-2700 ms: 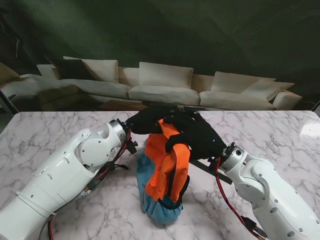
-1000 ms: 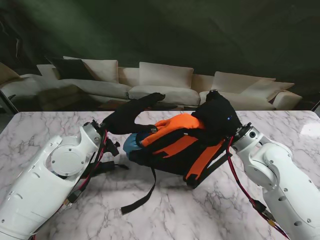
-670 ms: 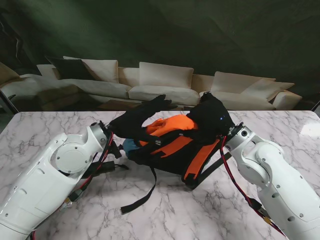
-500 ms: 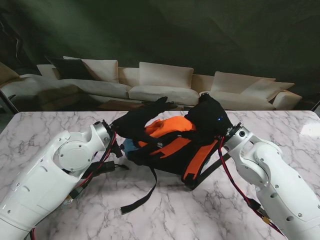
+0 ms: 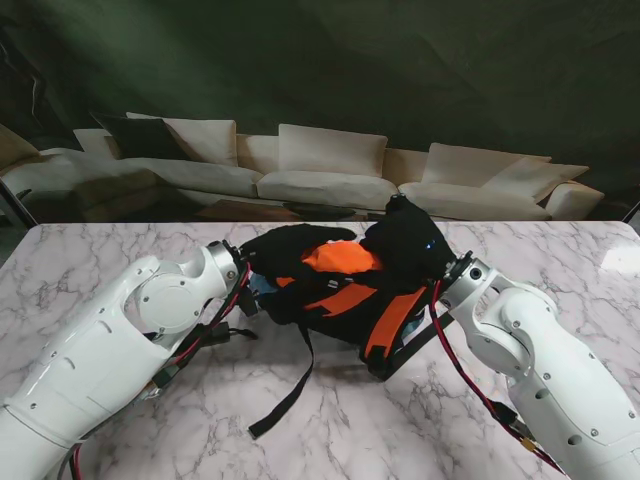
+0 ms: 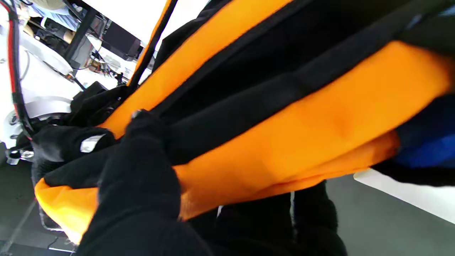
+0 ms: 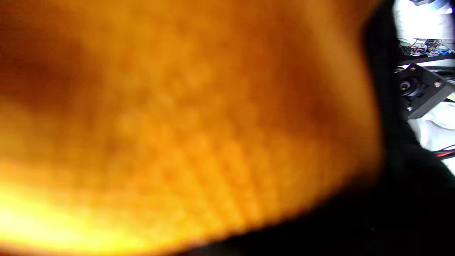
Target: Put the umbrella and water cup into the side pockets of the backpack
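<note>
Stand view: backpack (image 5: 345,295), orange and black with a bit of blue showing at its left end, lies on its side near the middle of the marble table (image 5: 560,270), somewhat toward the far edge. A loose black strap (image 5: 288,395) trails from it toward the near edge and lies flat on the surface. Left hand (image 5: 290,250), in a black glove, lies across the left part of the backpack with fingers draped over the orange fabric. Right hand (image 5: 405,245), also gloved black, sits on the right upper part of the backpack, fingers curled down into it. Both white forearms reach in from the near corners. Umbrella and water cup not made out in this view.

Left wrist view: left hand (image 6: 138,177) is closing around part of the backpack (image 6: 302,131), still well open; thumb pressed on a black band of the fabric, other fingers on the opposite side of the orange panel. A blue part of the bag shows at one edge of the picture.

Right wrist view: almost wholly filled by blurred orange fabric of the backpack (image 7: 177,124), pressed close to the lens. Fingers not distinguishable here; from the stand view the right hand appears closed on the bag
</note>
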{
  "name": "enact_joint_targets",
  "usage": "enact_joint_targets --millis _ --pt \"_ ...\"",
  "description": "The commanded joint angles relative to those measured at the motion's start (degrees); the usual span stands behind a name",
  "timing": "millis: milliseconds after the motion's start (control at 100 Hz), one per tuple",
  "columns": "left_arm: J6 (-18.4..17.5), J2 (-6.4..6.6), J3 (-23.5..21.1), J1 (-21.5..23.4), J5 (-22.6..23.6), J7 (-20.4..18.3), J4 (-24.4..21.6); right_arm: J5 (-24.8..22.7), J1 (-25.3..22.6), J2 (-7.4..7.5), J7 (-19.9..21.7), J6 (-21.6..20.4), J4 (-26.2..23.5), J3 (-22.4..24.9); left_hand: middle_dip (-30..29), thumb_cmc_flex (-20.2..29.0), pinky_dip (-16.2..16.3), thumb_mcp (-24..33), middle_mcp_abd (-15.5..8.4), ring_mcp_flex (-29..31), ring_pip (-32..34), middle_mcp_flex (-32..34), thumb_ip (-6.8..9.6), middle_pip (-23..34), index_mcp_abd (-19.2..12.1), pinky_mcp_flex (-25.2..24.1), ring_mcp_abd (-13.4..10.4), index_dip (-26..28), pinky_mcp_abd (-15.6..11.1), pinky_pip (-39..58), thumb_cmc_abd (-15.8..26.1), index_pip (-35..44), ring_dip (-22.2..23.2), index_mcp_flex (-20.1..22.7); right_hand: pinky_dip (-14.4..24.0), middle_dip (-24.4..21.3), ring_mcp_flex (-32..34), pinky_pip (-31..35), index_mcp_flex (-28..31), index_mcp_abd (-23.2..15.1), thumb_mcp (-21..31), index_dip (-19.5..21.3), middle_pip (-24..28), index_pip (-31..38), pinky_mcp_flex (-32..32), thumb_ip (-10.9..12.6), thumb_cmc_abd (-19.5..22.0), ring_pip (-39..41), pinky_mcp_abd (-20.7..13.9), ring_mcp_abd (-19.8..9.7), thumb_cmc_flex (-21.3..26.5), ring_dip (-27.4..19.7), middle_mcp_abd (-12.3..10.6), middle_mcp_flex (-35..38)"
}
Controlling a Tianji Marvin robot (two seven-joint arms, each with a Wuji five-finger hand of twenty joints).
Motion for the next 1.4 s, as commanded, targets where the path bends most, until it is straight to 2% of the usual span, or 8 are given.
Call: enact_joint_targets --millis 0,120,450,930,1140,1270,1370,1390 --pt "1.10 -1.05 0.58 0.45 1.98 2.24 1.16 0.36 -1.63 -0.03 0.36 0.07 -0.73 0.65 3.25 10.50 1.14 7.77 -4.26 7.73 5.20 10.30 -0.26 6.21 -5.12 6.92 -2.73 12.12 -2.46 12.05 0.95 9.68 2.33 8.08 -0.16 -2.04 -2.79 -0.84 -0.11 -6.20 -1.54 -5.24 -4.83 -11.20 -1.33 0.54 5.13 -3.23 -0.20 -1.17 -0.39 -1.47 -1.63 -4.99" --pt "2.05 -1.75 0.95 0.47 4.60 5.61 2.20 6.85 -5.41 -0.50 7.46 -0.50 -4.55 3.48 12.20 12.47 1.21 9.49 -7.02 17.15 12.25 25.05 -0.64 9.87 -11.31 13.37 -4.13 12.15 -2.83 19.62 -0.10 28.50 5.31 15.45 -0.37 -5.79 -10.70 -2.18 -17.80 -6.12 -7.33 -11.38 -12.59 -23.90 -3.72 -1.72 7.23 -10.73 -1.03 0.21 1.10 -3.89 1.16 -16.89" --pt "2.69 -1.70 1.47 0.20 3.90 4.91 3.51 11.60 -13.14 -1.79 4.95 1.61 -10.17 10.25 13.07 12.14 1.01 10.08 -7.46 17.91 12.29 26.01 -0.61 10.11 -11.79 14.01 -4.42 10.90 -3.18 19.76 -0.61 30.68 5.34 15.45 -1.77 -18.10 -30.32 -6.39 -48.75 10.03 -12.86 -14.84 -18.37 -46.82 -10.06 2.03 11.09 -21.94 -5.01 4.72 0.50 -14.32 10.19 -46.78" --pt "1.36 -1.09 0.73 0.90 4.30 3.38 2.80 14.18 -15.71 -1.50 10.00 5.42 -7.35 14.10 14.01 12.02 1.00 10.34 -8.26 16.36 11.41 24.89 -0.83 9.32 -13.29 12.53 -4.92 10.98 -3.34 18.94 -0.13 31.67 5.42 14.26 -5.96 -25.37 -36.17 -14.95 -61.83 21.14 -9.71 -21.41 -30.66 -64.75 -14.17 -0.90 0.22 -27.55 -1.68 11.53 -8.55 -21.29 17.40 -57.09" --pt "1.19 -1.00 0.83 1.03 3.84 2.91 2.82 15.37 -11.69 -1.20 11.86 6.67 -3.11 9.46 14.13 12.09 1.12 10.26 -8.26 16.11 11.28 24.69 -0.87 9.08 -13.39 12.35 -4.93 10.92 -3.38 18.84 -0.06 31.64 5.53 14.15 -2.97 -22.87 -29.14 -10.96 -61.74 19.64 -9.79 -16.04 -25.71 -60.83 -8.00 -0.80 -2.03 -24.06 0.64 11.85 -3.88 -18.80 14.27 -55.87" --pt "0.87 -0.92 1.04 0.98 3.51 2.52 2.90 16.39 -8.75 -1.51 9.88 5.93 -0.19 6.92 14.15 12.25 1.14 10.18 -7.80 15.84 11.07 24.45 -0.94 8.92 -13.51 12.10 -4.85 10.93 -3.36 18.58 0.10 31.62 5.54 14.03 2.90 -15.43 -11.17 1.17 -53.19 11.98 -16.86 -8.87 -8.25 -48.59 3.45 1.18 0.27 -11.61 -7.68 0.06 11.55 -9.62 6.29 -43.27" --pt "0.48 -1.02 1.14 1.16 3.35 2.95 3.00 18.10 -7.83 -1.90 8.64 4.82 0.49 5.95 14.16 12.46 1.18 10.08 -8.23 15.53 10.87 24.20 -1.05 8.83 -13.53 11.74 -4.59 10.94 -3.13 18.39 0.33 31.53 5.56 13.78 6.36 -10.97 1.20 11.02 -41.10 3.14 6.33 -6.28 0.44 -35.78 11.60 -1.21 -1.60 2.46 -9.10 -2.17 9.04 -1.89 0.71 -25.34" --pt "0.44 -1.02 1.12 1.24 3.26 2.95 2.96 18.08 -7.82 -1.94 8.32 4.60 0.43 5.93 14.18 12.54 1.20 10.08 -8.25 15.49 10.85 24.21 -1.05 8.83 -13.50 11.71 -4.55 10.92 -3.11 18.38 0.33 31.47 5.57 13.69 7.04 -9.94 3.94 13.39 -38.67 1.06 6.78 -10.84 0.89 -30.88 13.64 -4.97 -1.75 5.68 -9.02 -2.47 10.82 -1.07 -0.02 -20.42"
